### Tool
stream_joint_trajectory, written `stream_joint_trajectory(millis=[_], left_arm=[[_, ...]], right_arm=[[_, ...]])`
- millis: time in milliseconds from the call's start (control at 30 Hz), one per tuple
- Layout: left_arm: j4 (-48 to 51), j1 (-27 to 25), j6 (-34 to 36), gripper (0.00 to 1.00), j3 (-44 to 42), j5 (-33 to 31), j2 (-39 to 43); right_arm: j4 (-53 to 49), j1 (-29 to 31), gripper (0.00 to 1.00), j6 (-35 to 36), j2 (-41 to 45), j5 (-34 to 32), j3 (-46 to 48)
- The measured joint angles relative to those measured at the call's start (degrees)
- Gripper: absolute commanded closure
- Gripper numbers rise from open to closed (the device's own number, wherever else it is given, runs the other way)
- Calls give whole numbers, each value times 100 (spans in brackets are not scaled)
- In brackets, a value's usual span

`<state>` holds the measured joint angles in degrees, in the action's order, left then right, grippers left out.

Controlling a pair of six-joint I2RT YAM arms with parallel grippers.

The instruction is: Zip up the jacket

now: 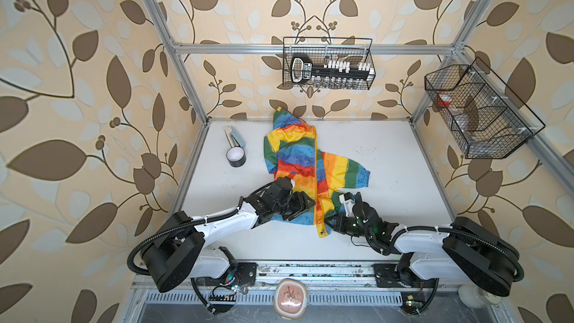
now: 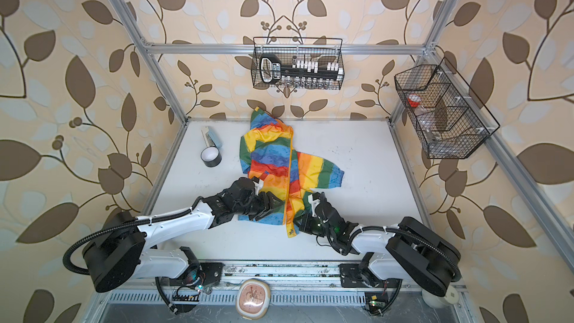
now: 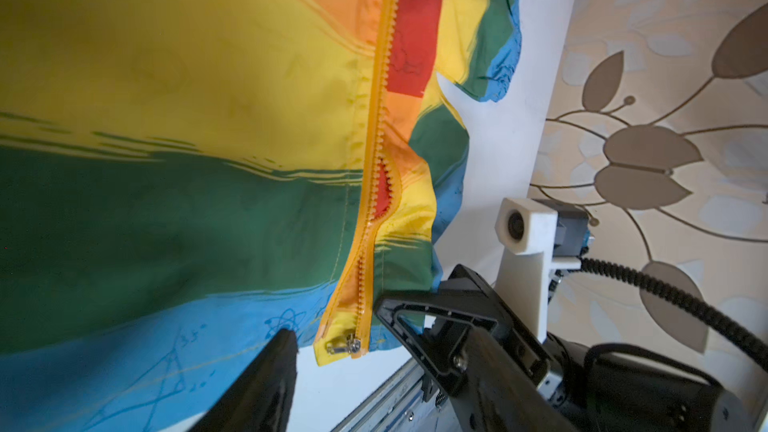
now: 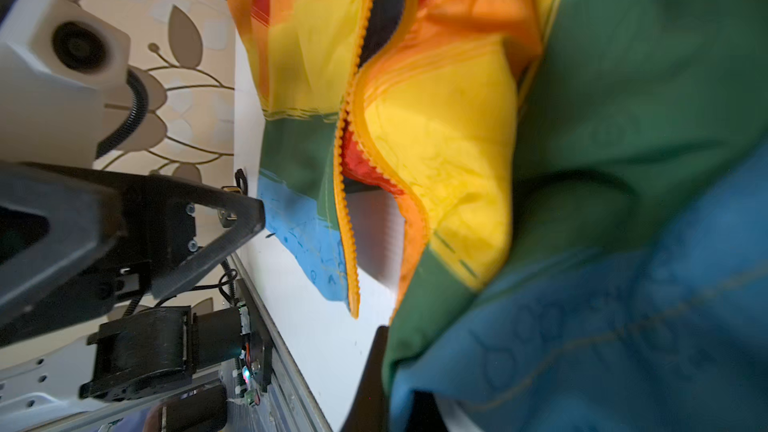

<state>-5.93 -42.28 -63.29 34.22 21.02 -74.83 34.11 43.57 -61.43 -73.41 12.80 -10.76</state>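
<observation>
Since the jacket [image 1: 295, 163] lies mid-bench with its front mostly unjoined, I'd say the zip-up is only starting. The right end effector [image 1: 329, 226] is clamped on the jacket's hem beside the zipper's foot. The left end effector [image 1: 307, 208] hovers over the jacket's front, jaws apart. The slider [image 3: 347, 344] sits at the hem, so its small pull needs pinching and drawing hoodward. Leaf wallpaper [image 1: 248, 10] rises beyond the jacket. The white bench [image 1: 388, 181] around it is scuffed.

This is looking like a robotics lab cell: aluminium framing [image 1: 236, 48] is enclosing a white table [image 1: 388, 163] with robot arms [image 1: 223, 228], and leaf wallpaper [image 1: 77, 57] is lining the walls.
</observation>
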Motion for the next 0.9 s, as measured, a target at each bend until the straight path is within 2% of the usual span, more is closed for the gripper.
stream_joint_trajectory(millis=[100, 300, 567, 733, 900], left_arm=[[-225, 0, 11, 39, 142, 157, -160], [-824, 46, -92, 28, 260, 481, -535], [-1469, 190, -256, 28, 413, 774, -925], [-2031, 304, -474, 41, 291, 885, -960], [-2055, 339, -529, 49, 240, 896, -691]], right_arm=[[72, -251, 100, 129, 201, 192, -28], [164, -1014, 100, 258, 671, 704, -76], [173, -1569, 100, 289, 1014, 1204, -358], [219, -1703, 100, 184, 999, 1276, -575], [546, -1709, 100, 52, 835, 1200, -708]])
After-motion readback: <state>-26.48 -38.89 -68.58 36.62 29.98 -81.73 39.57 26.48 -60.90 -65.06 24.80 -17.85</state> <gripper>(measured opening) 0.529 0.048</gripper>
